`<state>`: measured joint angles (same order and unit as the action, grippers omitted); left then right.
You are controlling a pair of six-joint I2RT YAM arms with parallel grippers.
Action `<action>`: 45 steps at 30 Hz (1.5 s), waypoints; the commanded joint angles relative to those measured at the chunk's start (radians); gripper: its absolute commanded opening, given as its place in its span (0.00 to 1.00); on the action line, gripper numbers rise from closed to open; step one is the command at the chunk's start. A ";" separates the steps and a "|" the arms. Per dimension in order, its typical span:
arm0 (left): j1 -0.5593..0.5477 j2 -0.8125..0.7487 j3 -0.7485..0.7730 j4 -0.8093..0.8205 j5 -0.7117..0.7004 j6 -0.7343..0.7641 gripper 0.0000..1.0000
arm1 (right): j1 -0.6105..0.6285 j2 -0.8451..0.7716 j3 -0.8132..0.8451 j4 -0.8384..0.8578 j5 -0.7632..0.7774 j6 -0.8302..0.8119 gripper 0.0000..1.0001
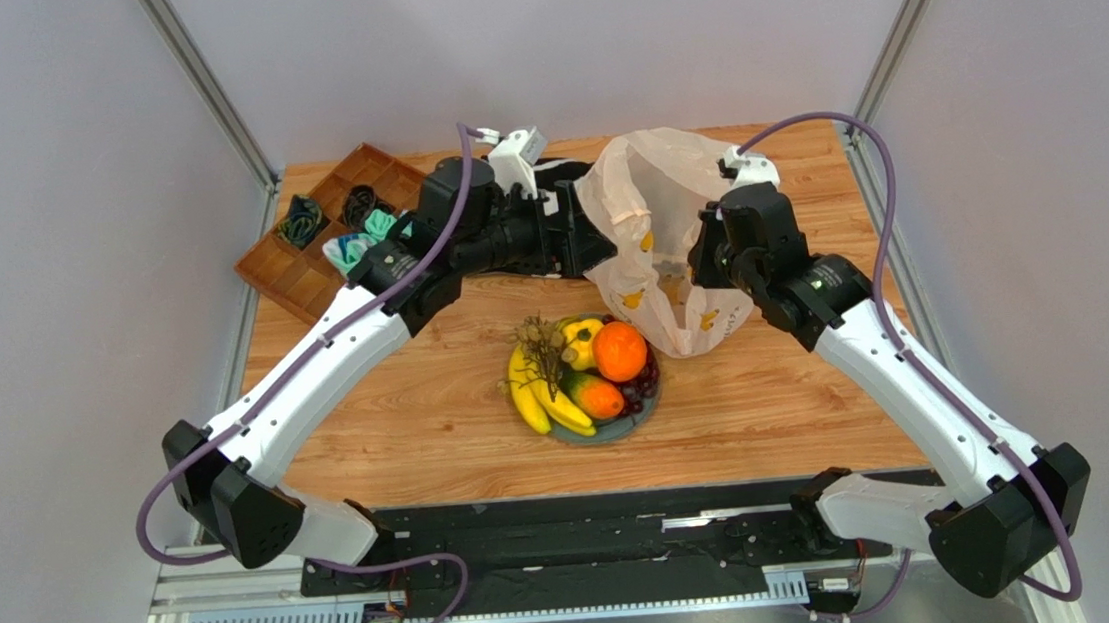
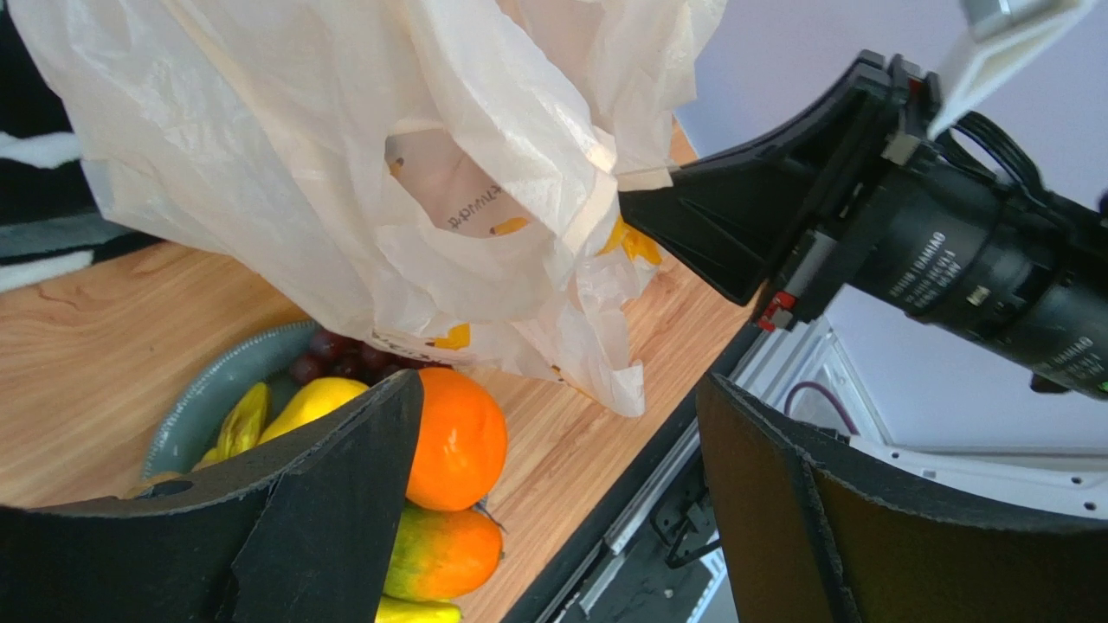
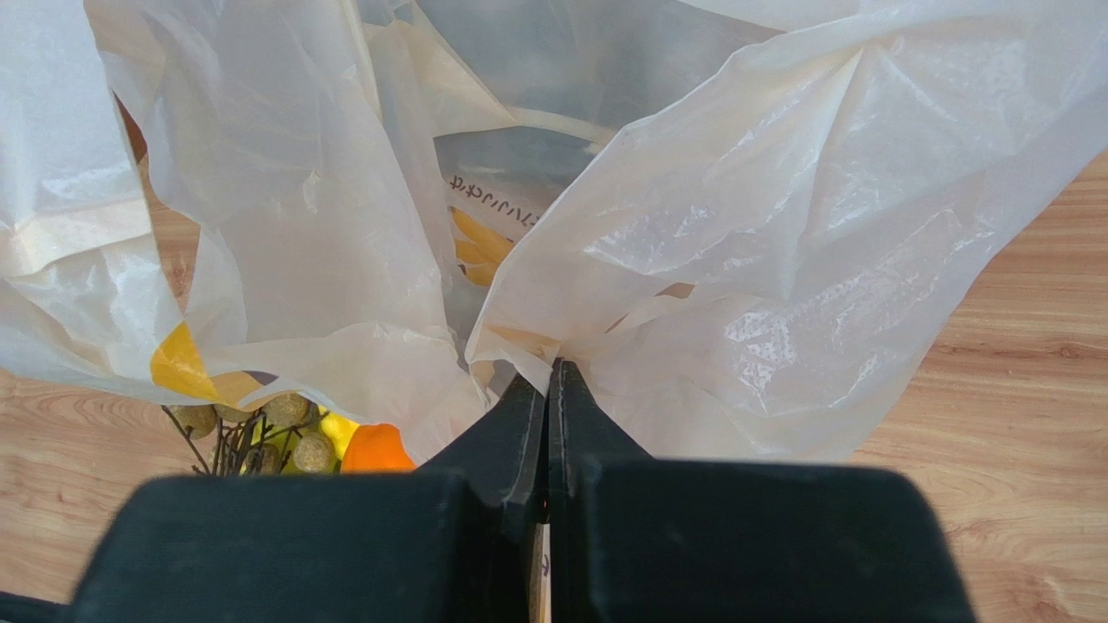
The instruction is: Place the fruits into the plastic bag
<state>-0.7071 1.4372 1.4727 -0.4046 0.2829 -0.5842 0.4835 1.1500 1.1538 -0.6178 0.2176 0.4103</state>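
Plastic bag pinched by right claw, wooden tray visible only overhead

This looks like a robotics lab test cell. Two white-and-black robot arms trailing purple cables are bolted to a black metal rail at the edge of a wooden bench. Plain pale panels on aluminium posts box it in.

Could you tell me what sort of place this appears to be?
Probably a robotics lab test cell: two robot arms bolted beside a wooden table, plain grey wall panels in metal posts, and a staged plate of fruit.
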 commanded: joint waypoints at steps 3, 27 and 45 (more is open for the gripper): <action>-0.003 0.103 0.103 0.072 0.032 -0.048 0.85 | 0.006 -0.019 0.027 0.010 -0.020 0.035 0.00; 0.037 0.243 0.178 0.128 0.068 -0.124 0.00 | -0.006 -0.055 0.049 -0.020 0.031 0.036 0.00; 0.129 0.255 0.262 -0.003 0.118 0.033 0.00 | -0.344 0.066 0.244 -0.049 -0.032 -0.102 0.00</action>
<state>-0.5785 1.6981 1.6691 -0.3931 0.3851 -0.6003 0.1757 1.1900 1.3258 -0.6777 0.1951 0.3611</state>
